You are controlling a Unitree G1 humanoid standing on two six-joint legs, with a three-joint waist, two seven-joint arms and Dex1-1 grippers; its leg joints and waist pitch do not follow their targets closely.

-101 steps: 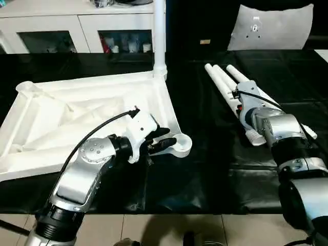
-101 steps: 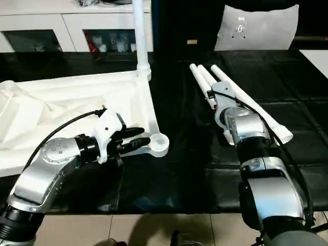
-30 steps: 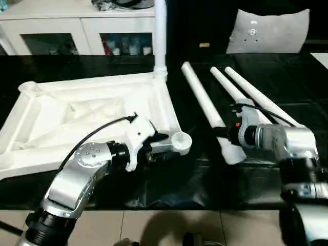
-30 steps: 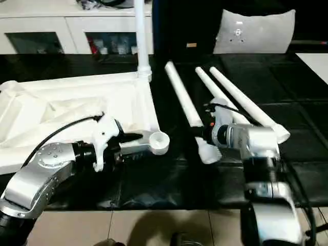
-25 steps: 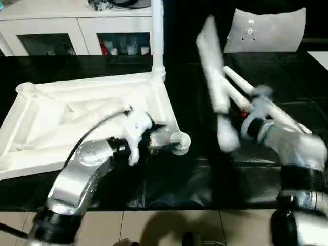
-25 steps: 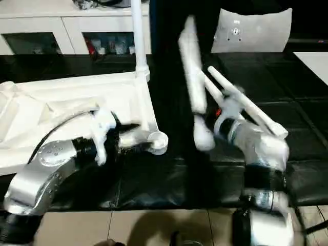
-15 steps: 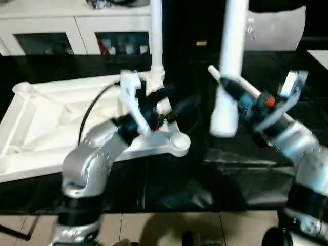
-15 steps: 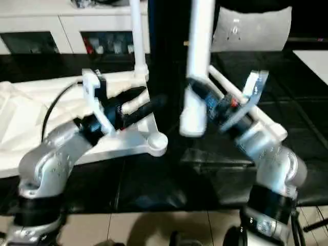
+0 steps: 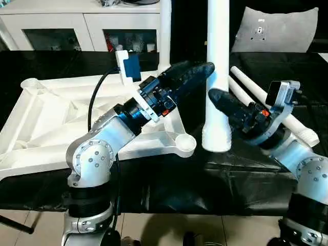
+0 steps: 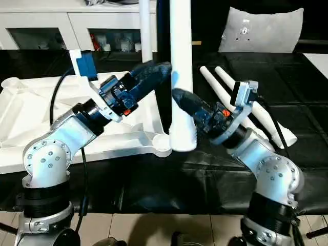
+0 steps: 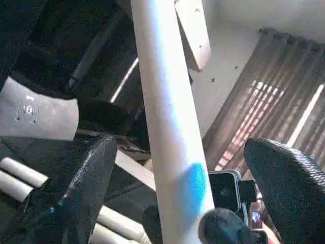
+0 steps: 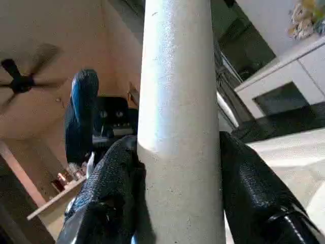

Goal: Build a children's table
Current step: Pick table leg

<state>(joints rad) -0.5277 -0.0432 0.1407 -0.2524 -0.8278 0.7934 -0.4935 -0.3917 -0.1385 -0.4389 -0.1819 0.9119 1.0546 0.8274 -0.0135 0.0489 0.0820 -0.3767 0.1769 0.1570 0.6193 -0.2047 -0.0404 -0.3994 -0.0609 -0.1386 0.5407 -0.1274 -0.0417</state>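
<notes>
The children's table top [image 9: 61, 118] lies upside down at the left, ribs up, with one leg [image 9: 164, 31] standing upright in its far corner socket. My right gripper [image 12: 180, 203] is shut on another white leg [image 9: 218, 77] and holds it upright, thick end [image 9: 215, 142] down, just right of the near corner socket [image 9: 185, 143]. My left gripper [image 11: 188, 183] is raised beside that leg and open. Its fingers [image 11: 84, 188] stand wide on either side of the leg without touching it. Two more legs [image 9: 256, 92] lie on the table behind my right arm.
A black cover [image 9: 205, 179] lies over the work table, whose front edge runs near the bottom of the head views. White cabinets [image 9: 77, 31] stand at the back left, and a grey cushion [image 9: 271, 31] at the back right.
My right gripper has lifted a leg off the table and swung it upright. My left gripper has left the table top's near corner, risen toward the leg and opened.
</notes>
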